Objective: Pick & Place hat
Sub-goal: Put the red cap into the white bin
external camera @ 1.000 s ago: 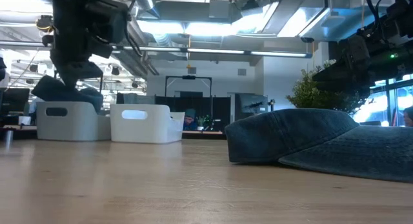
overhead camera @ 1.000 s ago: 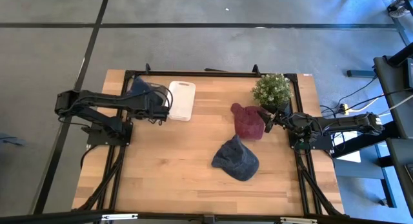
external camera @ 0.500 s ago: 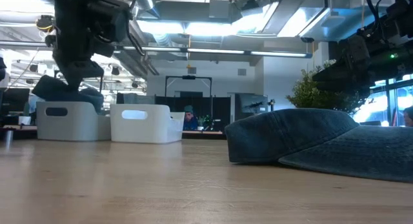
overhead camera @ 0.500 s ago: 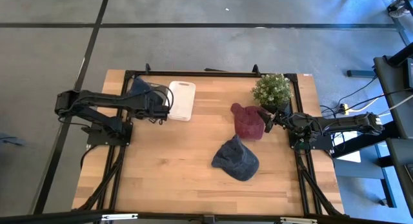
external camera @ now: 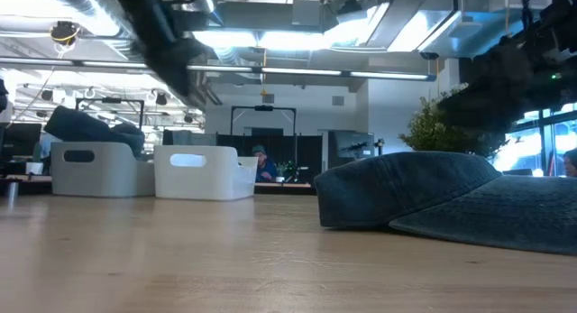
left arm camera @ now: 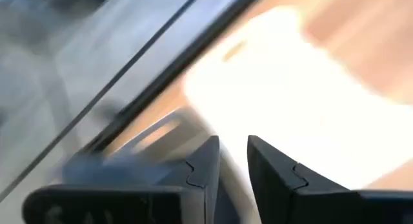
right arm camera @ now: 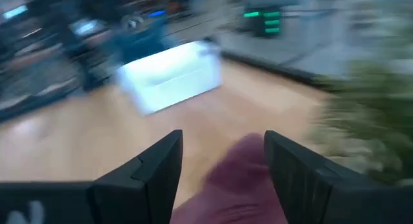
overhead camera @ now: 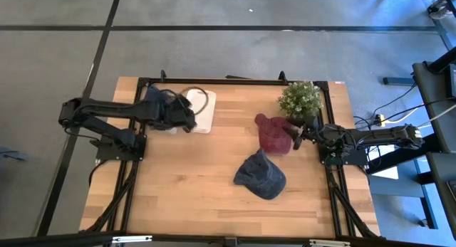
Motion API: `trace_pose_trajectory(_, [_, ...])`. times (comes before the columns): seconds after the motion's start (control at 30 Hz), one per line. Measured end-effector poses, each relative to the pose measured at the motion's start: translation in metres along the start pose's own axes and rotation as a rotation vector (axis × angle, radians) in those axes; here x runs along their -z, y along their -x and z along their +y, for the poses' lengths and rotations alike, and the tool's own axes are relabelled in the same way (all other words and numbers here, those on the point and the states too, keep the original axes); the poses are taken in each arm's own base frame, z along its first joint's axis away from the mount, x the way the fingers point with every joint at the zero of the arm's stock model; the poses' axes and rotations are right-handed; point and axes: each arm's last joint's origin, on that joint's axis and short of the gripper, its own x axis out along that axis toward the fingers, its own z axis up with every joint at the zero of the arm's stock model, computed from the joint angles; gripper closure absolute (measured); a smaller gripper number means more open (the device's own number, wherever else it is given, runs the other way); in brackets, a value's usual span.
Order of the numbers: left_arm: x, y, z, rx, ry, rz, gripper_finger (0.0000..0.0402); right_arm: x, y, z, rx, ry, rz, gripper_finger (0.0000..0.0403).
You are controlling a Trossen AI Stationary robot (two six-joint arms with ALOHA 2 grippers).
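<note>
A red hat (overhead camera: 273,134) lies flat on the table in front of the plant. My right gripper (overhead camera: 298,137) is open at its right edge. In the right wrist view the fingers (right arm camera: 222,175) stand on either side of the hat's near part (right arm camera: 244,173); whether they touch it does not show. A blue denim hat (overhead camera: 260,176) lies nearer the front edge, large in the low view (external camera: 451,200). A dark blue hat (overhead camera: 152,97) sits in the left white bin (external camera: 97,167). My left gripper (overhead camera: 192,122) hovers at the second white bin (overhead camera: 204,109), its fingers (left arm camera: 233,164) nearly together and holding nothing.
A potted plant (overhead camera: 301,98) stands at the far right, just behind the red hat and my right gripper. The two white bins stand side by side at the far left. Bare wood stretches across the table's near left half (overhead camera: 178,190).
My left gripper has swung quickly from above the left bin, where the dark blue hat lies, toward the table's right, and now reaches the second white bin. The hats have stayed in place.
</note>
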Motion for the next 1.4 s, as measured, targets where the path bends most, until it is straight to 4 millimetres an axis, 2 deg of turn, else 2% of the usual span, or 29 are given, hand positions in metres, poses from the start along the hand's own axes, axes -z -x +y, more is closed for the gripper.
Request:
trace_pose_trajectory(0.1, [0.001,-0.009,-0.027,0.217,-0.045,-0.158,0.0327,-0.003,0.000,0.004,-0.115,0.040,-0.009,0.0185])
trace_pose_trajectory(0.2, [0.006,-0.020,-0.045,0.428,-0.023,-0.329,0.0327,-0.008,0.001,0.007,-0.154,0.057,-0.024,0.0185])
trace_pose_trajectory(0.33, [0.014,-0.026,-0.055,0.671,0.005,-0.541,0.0327,-0.021,0.000,0.017,-0.198,0.143,-0.008,0.0185])
trace_pose_trajectory(0.43, [0.018,-0.025,-0.055,0.777,0.060,-0.629,0.0327,-0.038,-0.003,0.031,-0.197,0.217,0.024,0.0185])
trace_pose_trajectory(0.63, [0.023,-0.028,-0.055,0.793,0.110,-0.637,0.0327,-0.059,-0.019,0.061,0.016,0.346,0.294,0.0185])
trace_pose_trajectory(0.8, [0.024,-0.028,-0.056,0.804,0.126,-0.623,0.0325,-0.058,-0.035,0.083,0.206,0.259,0.523,0.0185])
trace_pose_trajectory(0.9, [0.024,-0.028,-0.056,0.807,0.125,-0.622,0.0327,-0.051,-0.046,0.091,0.318,0.194,0.586,0.0185])
trace_pose_trajectory(1.03, [0.024,-0.028,-0.056,0.801,0.107,-0.627,0.0325,-0.040,-0.064,0.093,0.425,0.113,0.625,0.0185])
trace_pose_trajectory(1.17, [0.026,-0.029,-0.056,0.797,0.094,-0.614,0.0323,-0.029,-0.079,0.091,0.469,0.139,0.676,0.0185])
trace_pose_trajectory(1.4, [0.032,-0.033,-0.057,0.779,0.058,-0.545,0.0325,-0.029,-0.100,0.081,0.536,0.064,0.707,0.0185])
